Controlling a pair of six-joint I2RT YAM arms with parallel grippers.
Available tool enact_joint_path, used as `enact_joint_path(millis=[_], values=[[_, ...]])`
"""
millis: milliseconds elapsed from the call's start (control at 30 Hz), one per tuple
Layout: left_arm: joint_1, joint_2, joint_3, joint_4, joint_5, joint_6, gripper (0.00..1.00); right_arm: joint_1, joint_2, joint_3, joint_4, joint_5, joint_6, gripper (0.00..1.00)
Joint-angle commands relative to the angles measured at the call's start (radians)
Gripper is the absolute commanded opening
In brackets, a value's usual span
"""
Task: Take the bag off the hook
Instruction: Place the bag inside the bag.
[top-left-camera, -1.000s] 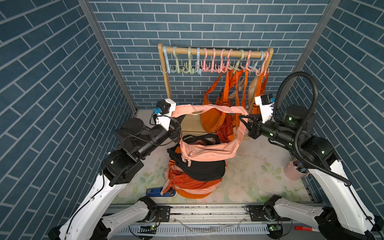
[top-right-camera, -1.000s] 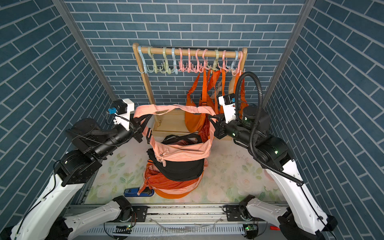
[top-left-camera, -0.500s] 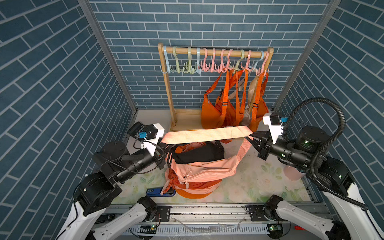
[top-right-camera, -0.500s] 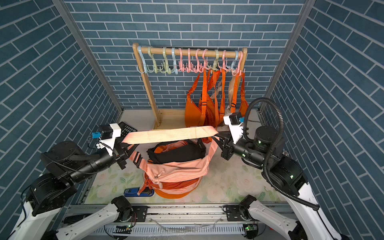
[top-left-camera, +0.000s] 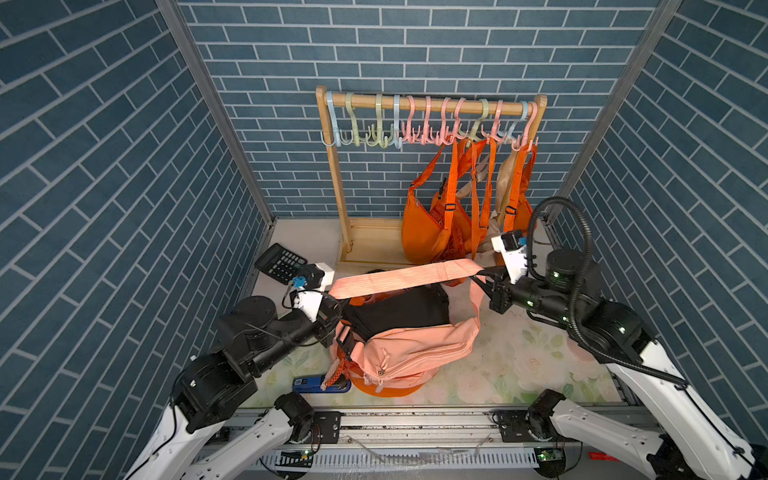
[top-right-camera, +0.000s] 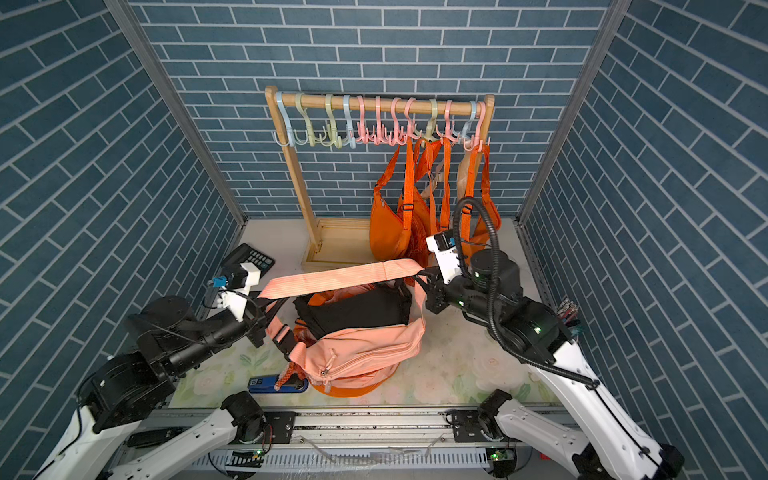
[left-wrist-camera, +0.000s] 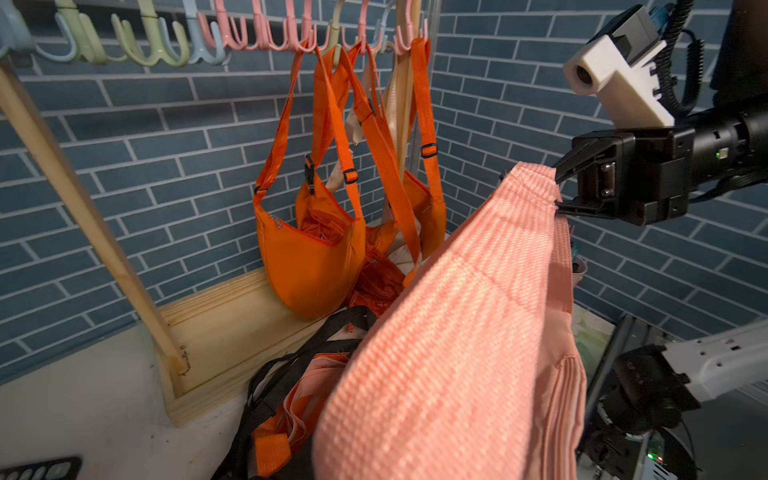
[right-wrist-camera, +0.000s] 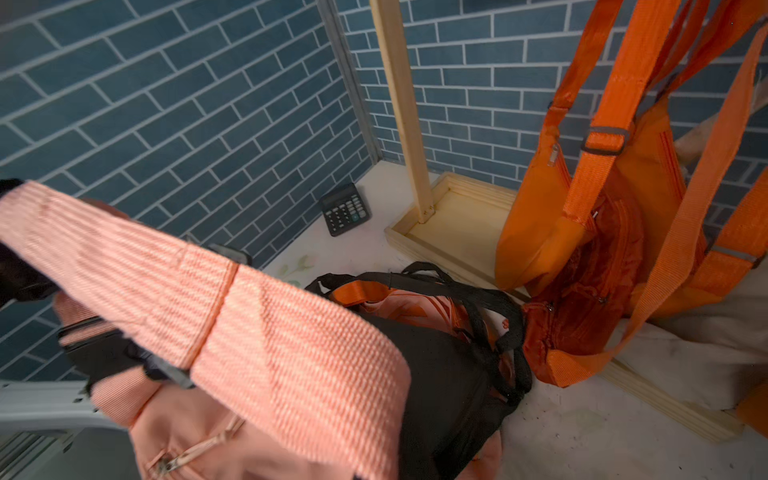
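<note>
Pink bag (top-left-camera: 409, 347) atop black bag (top-left-camera: 399, 311), both atop orange bag (top-left-camera: 388, 390).

Finding: a robotics laboratory test cell, dressed up as a household corner. Printed blue-brick panels (top-left-camera: 415, 41) are standing on 3 sides, joined by bare metal posts (top-left-camera: 216, 108). A floral mat (top-left-camera: 519, 365) is covering the table. Along the table's front edge a metal rail (top-left-camera: 415, 419) is carrying 2 robot arms (top-left-camera: 257, 332), with a slotted cable duct (top-left-camera: 374, 459) and lit circuit boards (top-left-camera: 548, 455) sitting below it. At the back edge a wooden rack (top-left-camera: 336, 183) is holding plastic hooks (top-left-camera: 428, 133) and orange bags (top-left-camera: 424, 232). A calculator (top-left-camera: 280, 262) is lying near the back left corner.
</note>
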Motion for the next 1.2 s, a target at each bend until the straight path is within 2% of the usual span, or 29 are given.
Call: enact_joint_path(millis=[0,133,233,433,567,967,1167], values=[[0.006,0.055,-0.031,0.096,-0.143,-0.029,0.00,-0.011,0.095,-0.013,0.061,0.125,0.030,0.00],[0.013,0.106,-0.055,0.151,-0.259,-0.050,0.00,-0.015,0.196,-0.002,0.107,0.146,0.014,0.00],[0.040,0.144,-0.068,0.188,-0.289,-0.062,0.00,-0.027,0.263,0.018,0.132,0.158,0.004,0.00],[0.151,0.244,-0.090,0.243,-0.224,-0.114,0.00,-0.074,0.362,0.041,0.177,0.138,0.002,0.00],[0.243,0.293,-0.125,0.295,-0.119,-0.193,0.00,-0.108,0.414,0.040,0.206,0.099,0.002,0.00],[0.278,0.436,-0.105,0.329,-0.156,-0.175,0.00,-0.130,0.504,0.026,0.276,0.045,0.005,0.00],[0.322,0.491,-0.090,0.336,-0.147,-0.177,0.00,-0.130,0.563,0.053,0.307,0.017,0.013,0.00]])
